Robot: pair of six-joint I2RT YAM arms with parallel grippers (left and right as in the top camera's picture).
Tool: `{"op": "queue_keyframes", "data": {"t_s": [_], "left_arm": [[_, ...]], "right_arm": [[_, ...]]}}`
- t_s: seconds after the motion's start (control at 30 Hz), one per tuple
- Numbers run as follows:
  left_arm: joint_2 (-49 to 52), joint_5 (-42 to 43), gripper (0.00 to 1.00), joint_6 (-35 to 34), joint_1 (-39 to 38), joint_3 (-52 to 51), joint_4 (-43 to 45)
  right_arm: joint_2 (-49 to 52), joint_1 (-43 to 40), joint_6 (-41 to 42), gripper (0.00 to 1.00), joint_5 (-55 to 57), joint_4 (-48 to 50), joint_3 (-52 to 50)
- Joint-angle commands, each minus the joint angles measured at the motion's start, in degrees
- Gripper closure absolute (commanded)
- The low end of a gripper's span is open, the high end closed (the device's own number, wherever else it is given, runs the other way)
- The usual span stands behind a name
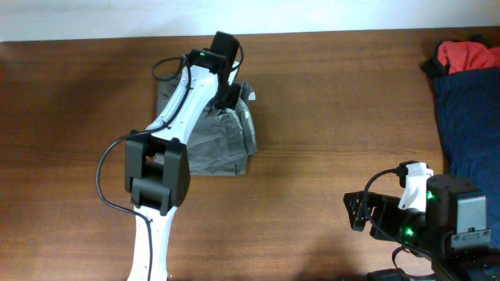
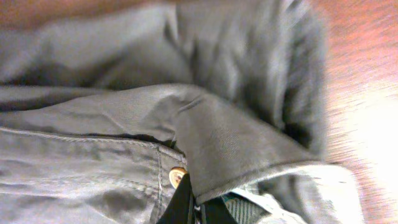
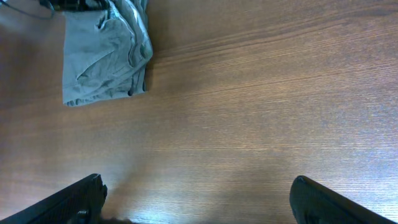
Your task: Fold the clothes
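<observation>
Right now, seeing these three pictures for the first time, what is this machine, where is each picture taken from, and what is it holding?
Two robot arms work at a wooden table. One picture looks down from above; the other two come from a camera on each wrist. The left gripper is shut, pinching grey shorts. The right gripper is open and empty over bare wood. A navy garment and a red garment lie at the overhead picture's right edge.
</observation>
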Motion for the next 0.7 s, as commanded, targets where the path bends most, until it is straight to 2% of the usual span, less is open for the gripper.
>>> {"op": "queue_keyframes", "data": {"t_s": [0.0,0.37,0.67], "left_arm": [[0.02,1.05,0.99,0.44,-1.9,4.35,-0.31],[0.17,1.11,0.98,-1.9,-3.15,5.27,2.49],[3.21,14.93,0.93,-5.14,-3.61,5.27,4.74]], "right_arm": [[0.04,0.35,0.44,0.01,0.92,0.0,-0.2],[0.04,0.35,0.44,0.01,0.92,0.0,-0.2],[0.04,0.35,0.44,0.01,0.92,0.0,-0.2]]}}
